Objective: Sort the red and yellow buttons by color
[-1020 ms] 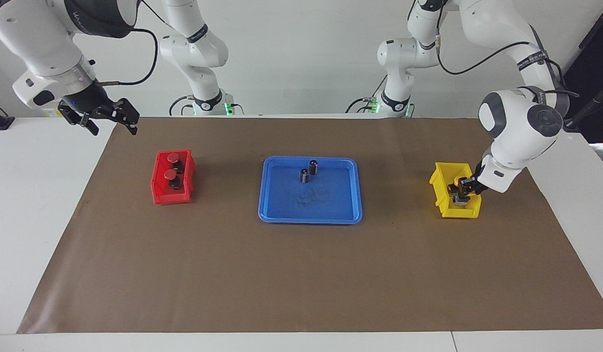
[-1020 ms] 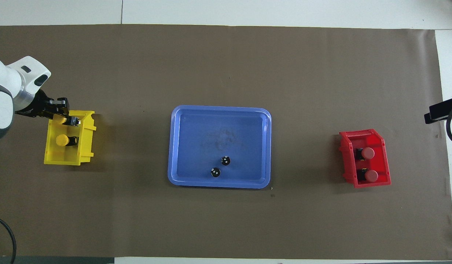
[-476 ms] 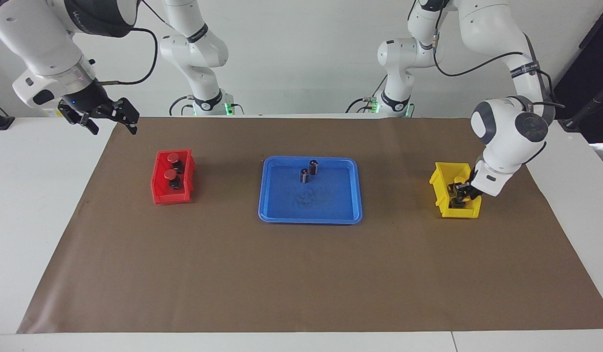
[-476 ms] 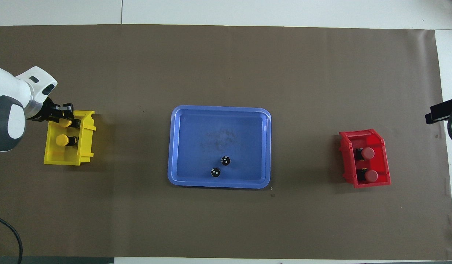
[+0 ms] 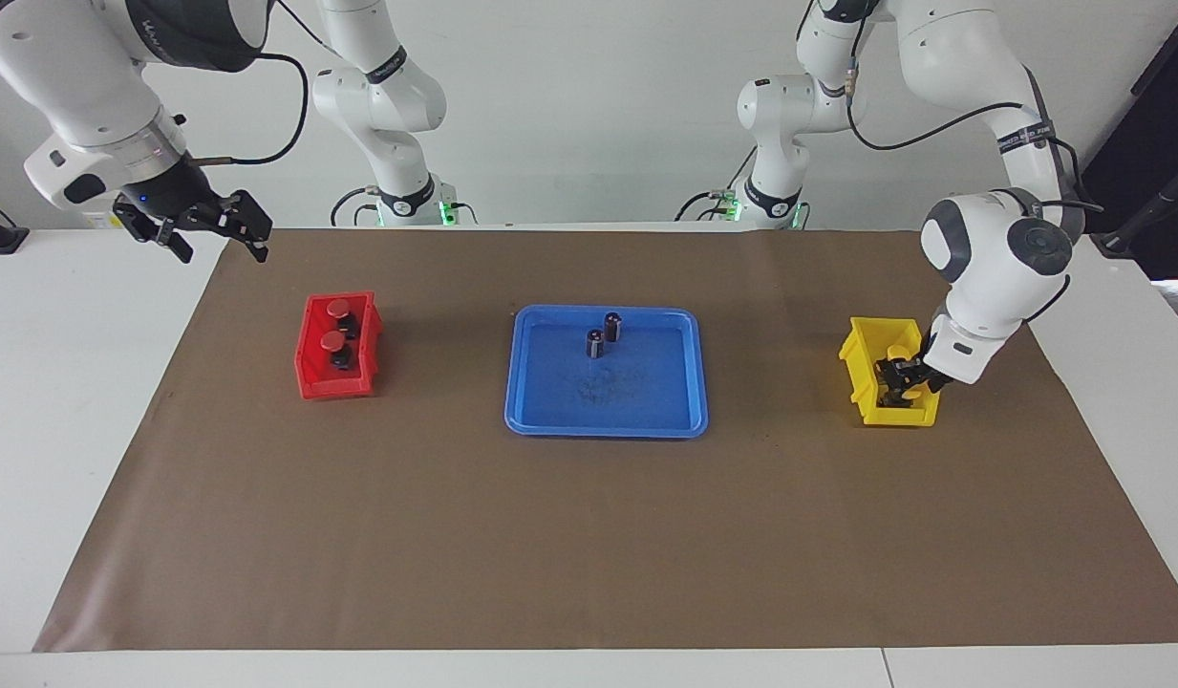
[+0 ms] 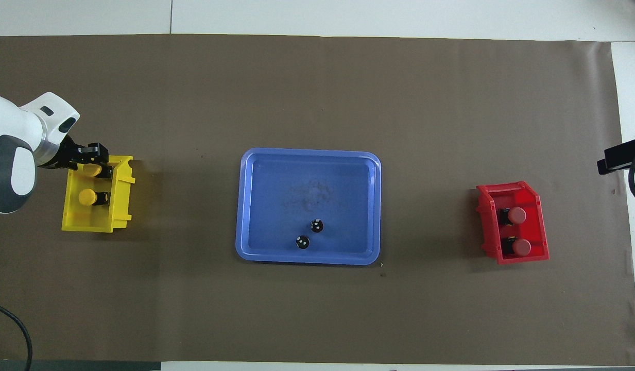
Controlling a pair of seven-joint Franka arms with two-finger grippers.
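Observation:
Two red buttons (image 5: 337, 307) (image 5: 333, 340) lie in the red bin (image 5: 311, 377), also seen from overhead as two red buttons (image 6: 517, 215) (image 6: 521, 247) in the red bin (image 6: 533, 193). The yellow bin (image 6: 121, 206) holds two yellow buttons (image 6: 87, 196) (image 6: 93, 169). My left gripper (image 5: 899, 382) (image 6: 93, 164) is down inside the yellow bin (image 5: 861, 358), right at the button farther from the robots. I cannot tell whether it grips that button. My right gripper (image 5: 221, 250) hangs open with nothing in it, over the table's edge at the right arm's end.
A blue tray (image 5: 608, 420) (image 6: 255, 206) sits mid-table between the bins. Two dark metallic cylinders (image 5: 613, 326) (image 5: 595, 343) (image 6: 316, 225) (image 6: 302, 242) stand in it, toward the robots. Brown paper covers the table.
The left gripper has gone down into the yellow bin with the yellow button. The right arm has stayed where it was.

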